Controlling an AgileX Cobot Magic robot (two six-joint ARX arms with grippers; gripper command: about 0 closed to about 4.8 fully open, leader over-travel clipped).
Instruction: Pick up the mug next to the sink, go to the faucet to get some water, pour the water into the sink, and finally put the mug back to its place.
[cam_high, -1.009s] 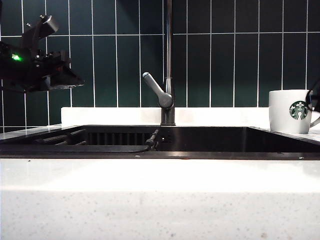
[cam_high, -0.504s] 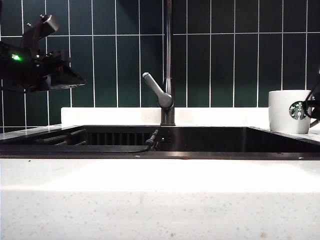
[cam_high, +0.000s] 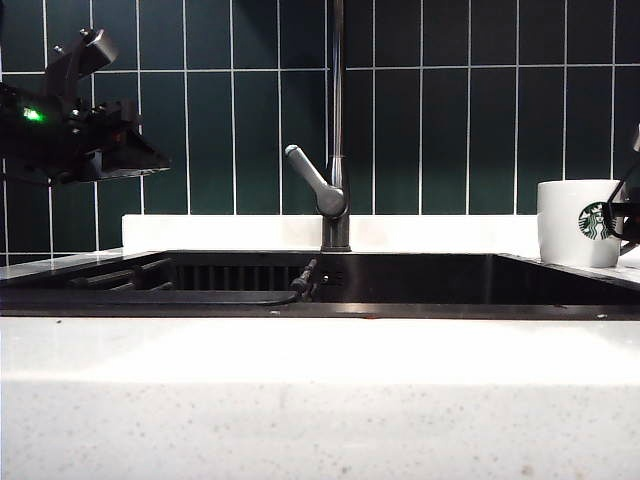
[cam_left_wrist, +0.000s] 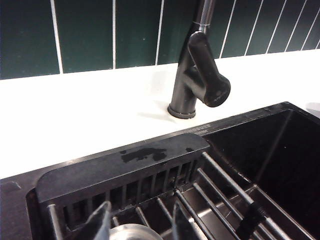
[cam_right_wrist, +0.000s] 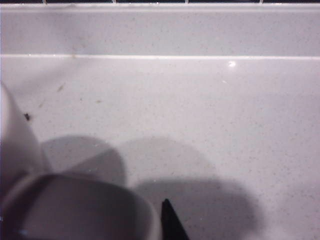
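My right gripper (cam_high: 630, 215) has moved onto the mug (cam_high: 575, 222), grip unclear; left gripper (cam_left_wrist: 137, 222) hangs open, empty, over the sink (cam_high: 400, 278).

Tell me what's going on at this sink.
The right gripper is at the handle of the mug, which stands on the counter to the right of the sink; whether it has a grip cannot be told. The left gripper hangs open over the rack at the sink's left end, holding nothing. The faucet is untouched, with no water running.
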